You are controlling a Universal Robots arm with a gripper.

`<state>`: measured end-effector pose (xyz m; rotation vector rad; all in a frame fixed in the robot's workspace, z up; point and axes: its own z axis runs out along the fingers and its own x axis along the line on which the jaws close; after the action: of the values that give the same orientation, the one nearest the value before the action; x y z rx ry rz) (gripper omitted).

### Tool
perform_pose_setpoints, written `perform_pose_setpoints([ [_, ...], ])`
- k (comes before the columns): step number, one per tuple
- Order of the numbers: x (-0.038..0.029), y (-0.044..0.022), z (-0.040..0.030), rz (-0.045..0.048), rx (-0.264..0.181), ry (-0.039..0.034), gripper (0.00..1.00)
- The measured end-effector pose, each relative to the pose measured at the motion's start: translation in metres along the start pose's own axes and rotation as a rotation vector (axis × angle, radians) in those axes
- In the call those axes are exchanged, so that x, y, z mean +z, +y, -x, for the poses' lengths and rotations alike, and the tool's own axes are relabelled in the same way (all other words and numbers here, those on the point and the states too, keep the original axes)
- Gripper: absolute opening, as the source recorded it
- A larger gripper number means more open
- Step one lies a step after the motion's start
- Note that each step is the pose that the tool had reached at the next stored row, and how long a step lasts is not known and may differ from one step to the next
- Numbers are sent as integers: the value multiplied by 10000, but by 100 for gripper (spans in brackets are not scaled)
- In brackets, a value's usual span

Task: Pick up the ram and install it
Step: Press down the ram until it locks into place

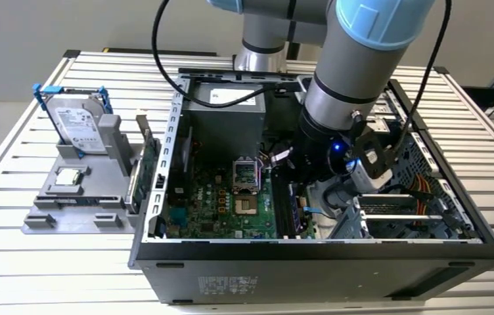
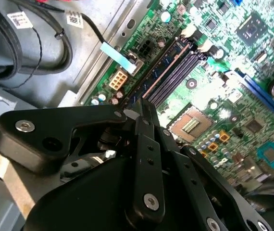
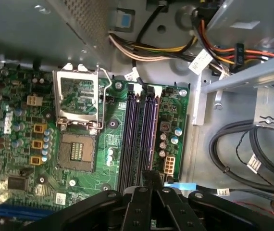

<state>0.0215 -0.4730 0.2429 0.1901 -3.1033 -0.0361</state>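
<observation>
The ram [image 2: 168, 65] is a thin dark strip with a copper-coloured edge, seen edge-on, standing in one of the dark memory slots on the motherboard [image 3: 21, 159], beside the empty CPU socket [image 3: 78, 150]. In the first wrist view the ram [image 3: 141, 137] runs between the purple slots toward my fingers. My gripper [image 2: 138, 109] is down inside the computer case, its black fingers closed together at the near end of the ram. The same gripper [image 3: 151, 177] sits right over the slot ends. In the exterior view the arm's wrist [image 1: 335, 154] reaches into the open case and hides the fingertips.
A grey holder [image 1: 45, 216] on the exterior view's left carries a hard drive [image 1: 81, 128], a small silver chip [image 1: 70, 176] and a tall green card [image 1: 148, 164]. Black cables [image 3: 252, 149] and a drive cage [image 1: 404, 210] crowd the side next to the slots.
</observation>
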Motion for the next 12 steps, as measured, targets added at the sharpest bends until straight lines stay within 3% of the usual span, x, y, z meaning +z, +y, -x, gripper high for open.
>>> perform_pose_setpoints([
  [12, 0, 0, 0, -51, -1863, 69, 0],
])
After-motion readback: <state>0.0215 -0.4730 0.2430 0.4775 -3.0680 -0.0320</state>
